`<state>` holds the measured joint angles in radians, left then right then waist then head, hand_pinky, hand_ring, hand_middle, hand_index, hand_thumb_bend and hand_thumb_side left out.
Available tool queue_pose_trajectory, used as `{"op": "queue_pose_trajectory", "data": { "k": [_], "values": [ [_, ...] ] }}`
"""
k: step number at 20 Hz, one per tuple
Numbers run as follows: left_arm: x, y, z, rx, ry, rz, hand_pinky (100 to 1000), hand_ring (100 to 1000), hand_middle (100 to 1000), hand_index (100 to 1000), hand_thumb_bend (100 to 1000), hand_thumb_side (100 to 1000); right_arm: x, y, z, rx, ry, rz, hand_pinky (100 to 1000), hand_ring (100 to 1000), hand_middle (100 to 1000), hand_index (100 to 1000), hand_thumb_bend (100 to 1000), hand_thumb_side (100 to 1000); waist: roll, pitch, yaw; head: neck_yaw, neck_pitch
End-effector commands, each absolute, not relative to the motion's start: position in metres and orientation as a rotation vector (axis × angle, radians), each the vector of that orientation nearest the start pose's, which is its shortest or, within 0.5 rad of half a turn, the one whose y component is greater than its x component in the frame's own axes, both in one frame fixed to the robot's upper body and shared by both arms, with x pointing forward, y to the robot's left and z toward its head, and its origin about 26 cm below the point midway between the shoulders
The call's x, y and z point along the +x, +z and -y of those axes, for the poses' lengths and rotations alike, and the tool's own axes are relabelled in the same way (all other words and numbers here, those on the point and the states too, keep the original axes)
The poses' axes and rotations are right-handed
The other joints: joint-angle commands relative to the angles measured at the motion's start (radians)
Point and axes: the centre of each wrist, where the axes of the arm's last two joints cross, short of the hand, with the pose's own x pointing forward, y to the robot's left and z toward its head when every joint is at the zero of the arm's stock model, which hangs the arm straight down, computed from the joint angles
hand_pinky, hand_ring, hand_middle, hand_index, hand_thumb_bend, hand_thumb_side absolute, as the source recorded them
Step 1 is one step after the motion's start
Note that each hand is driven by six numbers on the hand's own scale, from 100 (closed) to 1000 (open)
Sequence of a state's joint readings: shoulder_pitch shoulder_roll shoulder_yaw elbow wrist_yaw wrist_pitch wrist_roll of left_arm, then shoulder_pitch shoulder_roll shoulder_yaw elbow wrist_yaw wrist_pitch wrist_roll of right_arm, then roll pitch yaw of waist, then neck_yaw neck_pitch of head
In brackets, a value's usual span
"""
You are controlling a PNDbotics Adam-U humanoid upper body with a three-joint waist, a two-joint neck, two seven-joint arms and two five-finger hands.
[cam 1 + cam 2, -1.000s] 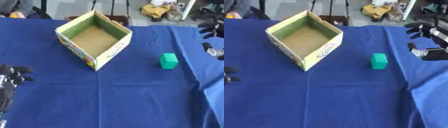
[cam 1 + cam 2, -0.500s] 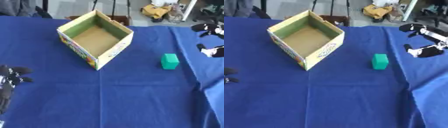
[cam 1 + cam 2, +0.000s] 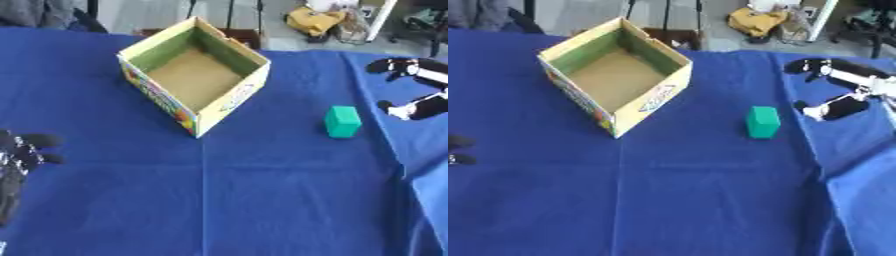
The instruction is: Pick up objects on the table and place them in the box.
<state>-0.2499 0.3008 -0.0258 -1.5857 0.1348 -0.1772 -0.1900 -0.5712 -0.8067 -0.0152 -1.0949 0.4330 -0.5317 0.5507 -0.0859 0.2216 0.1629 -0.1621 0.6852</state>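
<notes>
A green block (image 3: pixel 342 121) stands on the blue tablecloth (image 3: pixel 262 190), right of centre. An open cardboard box (image 3: pixel 194 81) with a yellow rim and a bare brown floor sits at the upper left of the block. My right hand (image 3: pixel 839 91) hovers open at the right edge, fingers and thumb spread toward the block, a short way to its right and apart from it. My left hand (image 3: pixel 19 159) hovers at the lower left edge with relaxed fingers, holding nothing.
Beyond the table's far edge lie a yellow bag (image 3: pixel 313 21), a chair base and other clutter on the floor. The cloth folds down along a crease at the right (image 3: pixel 404 170).
My right hand has come further in from the right edge toward the green block. The block, box and left hand have stayed put.
</notes>
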Motion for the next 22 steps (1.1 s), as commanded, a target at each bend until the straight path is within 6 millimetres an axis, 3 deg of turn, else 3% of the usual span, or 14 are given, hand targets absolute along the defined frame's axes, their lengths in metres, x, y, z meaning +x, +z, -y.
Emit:
{"op": "queue_pose_trajectory", "data": {
  "k": [1, 22],
  "values": [
    [0.338, 0.092, -0.289, -0.059, -0.446, 1.983, 604, 760, 600, 673, 377, 1000, 0.388, 0.196, 0.465, -0.707, 1.535, 1.426, 833, 948, 963, 997, 276, 212, 0.003, -0.013, 0.001, -0.006, 0.005],
    [0.339, 0.093, -0.288, -0.067, -0.449, 1.986, 604, 762, 599, 672, 376, 1000, 0.402, 0.18, 0.452, -0.706, 1.616, 1.376, 825, 927, 957, 997, 266, 248, 0.007, -0.012, 0.01, -0.022, 0.002]
  ]
}}
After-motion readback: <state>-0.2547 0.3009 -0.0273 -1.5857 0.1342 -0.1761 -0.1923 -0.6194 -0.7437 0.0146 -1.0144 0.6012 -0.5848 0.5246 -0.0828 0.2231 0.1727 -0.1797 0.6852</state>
